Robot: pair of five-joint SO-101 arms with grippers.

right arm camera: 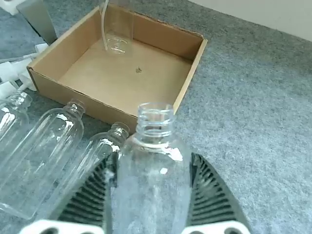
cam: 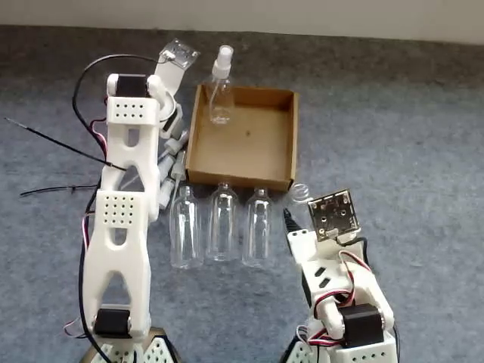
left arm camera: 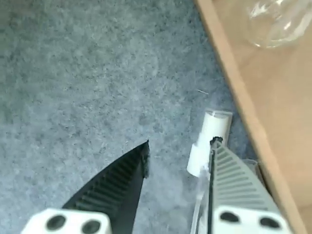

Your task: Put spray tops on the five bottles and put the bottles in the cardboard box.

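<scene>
Right gripper is clamped on a clear plastic bottle with an open neck. The neck points away from the wrist and has no top on it. Left gripper hangs with its jaws part open over the grey carpet. A white plastic spray top lies just beside its pale finger, partly in the gap rather than centred between the jaws. Just beyond that finger runs the wall of the shallow brown cardboard box, with one capped clear bottle inside. Three uncapped clear bottles lie side by side on the carpet, between the right gripper and the box.

Step looks like fetching a top for the held bottle. To do it well, I'd say the left gripper needs to shift sideways toward the box wall until the top sits centred in the gap. It should then close across the top's body, not its thin tube. The box wall is close, so the pale finger may bump it: go low and slow. The right gripper should hold the bottle firm with the neck clear, so the tube can drop straight in. Task seems early, one of five done
</scene>
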